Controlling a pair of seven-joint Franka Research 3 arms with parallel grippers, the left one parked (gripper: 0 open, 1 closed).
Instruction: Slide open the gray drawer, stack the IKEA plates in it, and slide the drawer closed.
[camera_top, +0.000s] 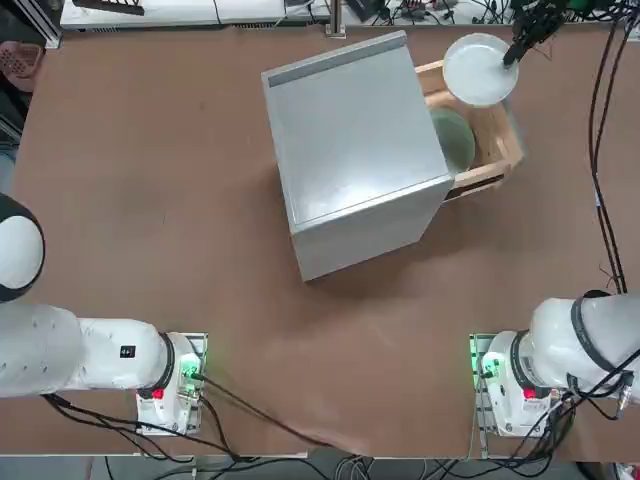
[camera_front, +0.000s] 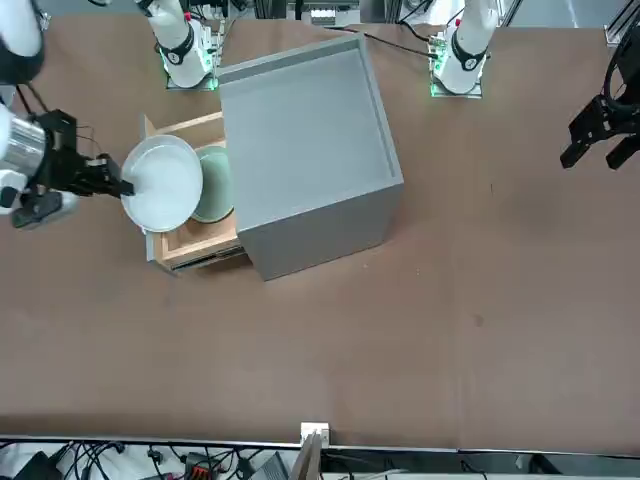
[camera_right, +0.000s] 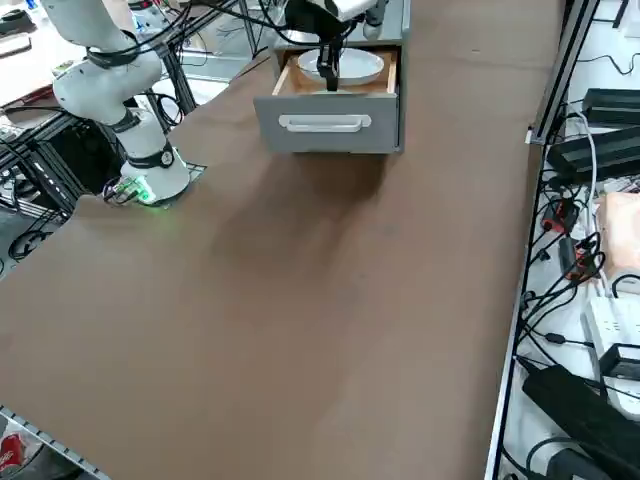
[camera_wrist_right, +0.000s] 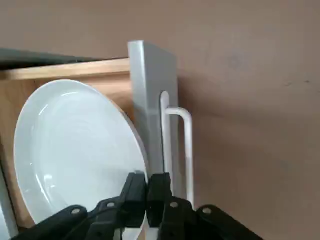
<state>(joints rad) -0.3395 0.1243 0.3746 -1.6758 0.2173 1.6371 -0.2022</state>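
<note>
The gray drawer (camera_top: 497, 142) stands pulled out of the gray cabinet (camera_top: 355, 150), its plywood sides and gray front panel (camera_right: 328, 124) with the metal handle (camera_right: 324, 123) clear of the box. Inside it, the mint green plate (camera_top: 452, 138) lies flat on the drawer floor, partly tucked under the cabinet's edge in the top view.

The right gripper (camera_wrist_right: 146, 192) hangs over the open drawer, its 2 fingers pinched tight on the rim of the white plate (camera_top: 480, 69). In the wrist view the black fingertips (camera_wrist_right: 134, 191) are closed against the plate's edge, right beside the drawer's front panel (camera_wrist_right: 150, 100) and handle (camera_wrist_right: 186, 150).

The white plate is held above the drawer and tilted, not flat. In the front view the white plate (camera_front: 162, 182) covers part of the green plate (camera_front: 214, 184) and overlaps the drawer's outer end, with the gripper (camera_front: 112, 184) gripping it from the side away from the cabinet. From the right side view the white plate (camera_right: 345, 64) sits within the drawer's opening, the gripper (camera_right: 328, 72) coming down onto its near rim.

So 1 plate is in the drawer, 1 is in the gripper, and the drawer is open.
</note>
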